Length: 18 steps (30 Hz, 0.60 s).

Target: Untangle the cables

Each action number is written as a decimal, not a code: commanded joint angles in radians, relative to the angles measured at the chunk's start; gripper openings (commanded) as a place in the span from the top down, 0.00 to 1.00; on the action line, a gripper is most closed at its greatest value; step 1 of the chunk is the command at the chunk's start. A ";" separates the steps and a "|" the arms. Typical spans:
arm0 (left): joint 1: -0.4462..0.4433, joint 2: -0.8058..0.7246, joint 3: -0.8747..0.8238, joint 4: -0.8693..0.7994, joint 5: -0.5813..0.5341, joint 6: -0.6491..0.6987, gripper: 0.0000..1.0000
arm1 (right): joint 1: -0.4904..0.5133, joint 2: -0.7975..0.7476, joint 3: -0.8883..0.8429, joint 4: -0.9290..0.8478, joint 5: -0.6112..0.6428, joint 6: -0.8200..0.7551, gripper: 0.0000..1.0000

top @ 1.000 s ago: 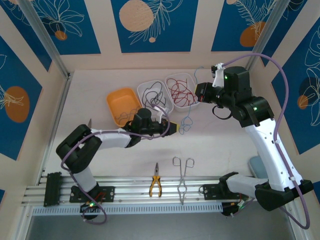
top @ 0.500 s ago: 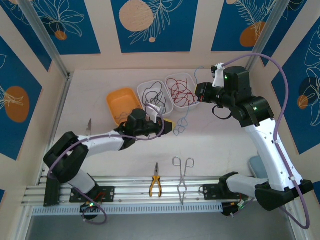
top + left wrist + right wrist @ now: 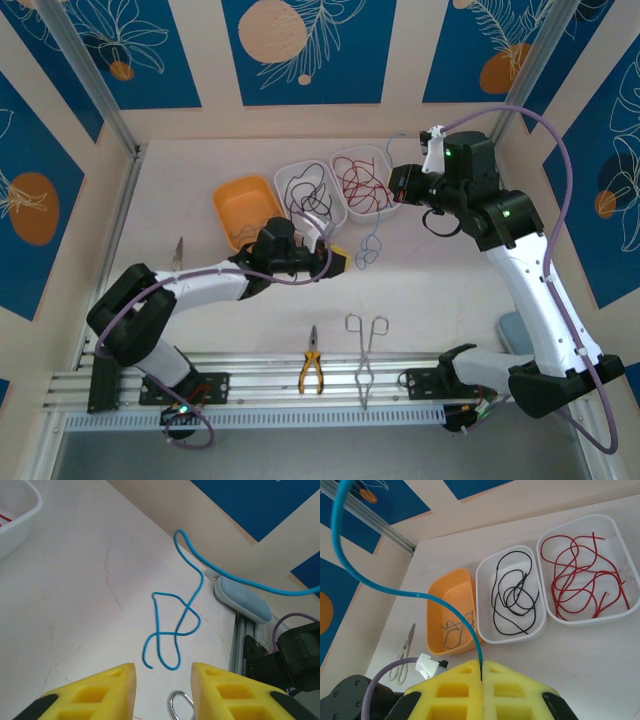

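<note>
Left end effector, yellow jaws partly apart and empty, hovers near crossed loops of the blue cable hanging above the tabletop, whose raised end the right end effector pinches tight; pulling now might cinch a knot.

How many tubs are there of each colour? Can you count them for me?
Orange tubs: 1
White tubs: 2
Total: 3 tubs
</note>
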 commanded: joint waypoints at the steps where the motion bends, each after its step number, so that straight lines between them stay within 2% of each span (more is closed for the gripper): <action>1: -0.007 0.012 0.028 0.026 0.058 0.011 0.63 | 0.006 0.003 0.028 0.012 -0.017 -0.018 1.00; 12: -0.006 0.056 0.061 -0.005 0.035 0.019 0.64 | 0.009 0.004 0.030 0.020 -0.034 -0.013 1.00; 16: -0.007 0.074 0.075 0.008 0.035 0.009 0.78 | 0.012 0.002 0.022 0.026 -0.035 -0.010 1.00; 18: -0.006 0.086 0.079 0.027 0.038 -0.005 0.78 | 0.014 0.002 0.020 0.028 -0.034 -0.009 1.00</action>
